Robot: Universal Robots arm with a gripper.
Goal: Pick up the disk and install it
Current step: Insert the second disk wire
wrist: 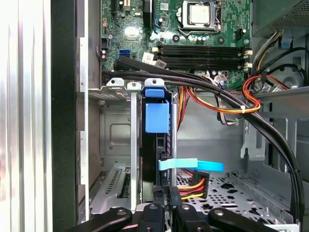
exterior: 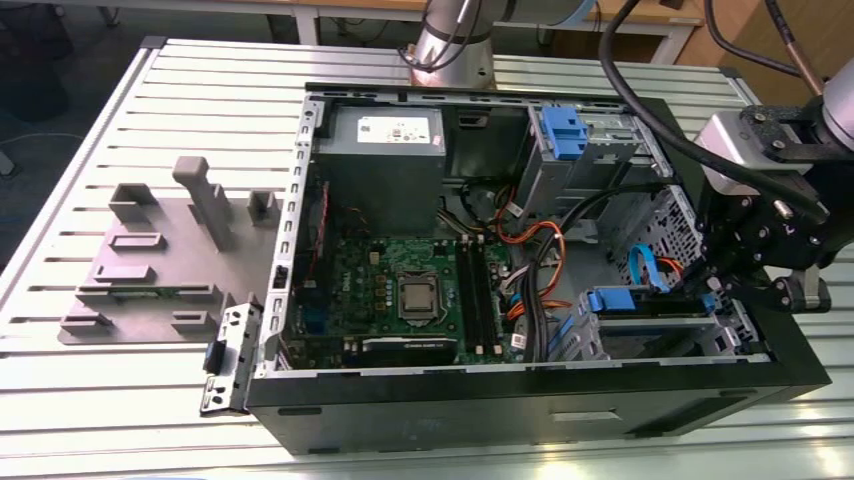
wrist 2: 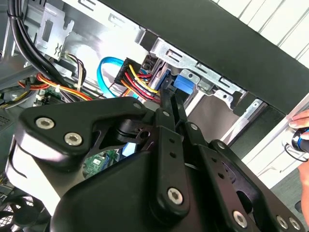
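disk (wrist: 155, 145): I see only its edge and blue tab; the rest sits inside the drive cage (wrist: 116, 140).
fingertips (wrist: 164, 193): within the frame in both wrist views.
hand (wrist 2: 300, 129): cropped, blurred.

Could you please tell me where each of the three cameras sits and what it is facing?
Exterior view: off the arm, above the open computer case, looking down; the arm and pincer show at the exterior view's right.
First wrist view: on the arm, facing the disk in its bay; pincer tips show.
Second wrist view: on the arm, behind the pincer linkage.
Both wrist views share the disk's blue tab.
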